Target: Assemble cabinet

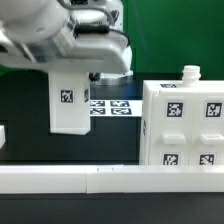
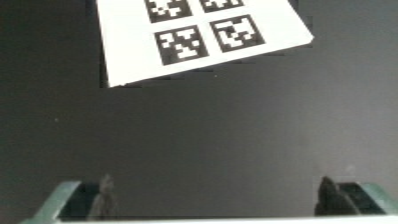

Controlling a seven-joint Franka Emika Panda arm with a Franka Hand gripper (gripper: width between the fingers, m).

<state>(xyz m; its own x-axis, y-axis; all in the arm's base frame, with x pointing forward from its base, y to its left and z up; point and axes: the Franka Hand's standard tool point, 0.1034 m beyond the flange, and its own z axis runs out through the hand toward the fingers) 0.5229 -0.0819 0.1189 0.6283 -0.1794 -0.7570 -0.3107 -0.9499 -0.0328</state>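
Note:
The cabinet [image 1: 185, 125] is a large white box with several square tags, standing at the exterior view's right with a small knob [image 1: 190, 72] on top. A tall white tagged panel [image 1: 67, 100] is held upright in my gripper at the left of centre, below the arm's hand. My gripper [image 1: 92, 76] is mostly hidden behind this panel in the exterior view. In the wrist view my gripper [image 2: 214, 195] is closed on the panel, its fingers [image 2: 84, 198] wide apart over bare black table with the panel between them. The cabinet is out of the wrist view.
The marker board [image 1: 110, 107] lies flat on the table between the panel and the cabinet; it also shows in the wrist view [image 2: 196, 35]. A long white rail [image 1: 100, 180] runs along the front. A small white piece [image 1: 3, 136] sits at the left edge.

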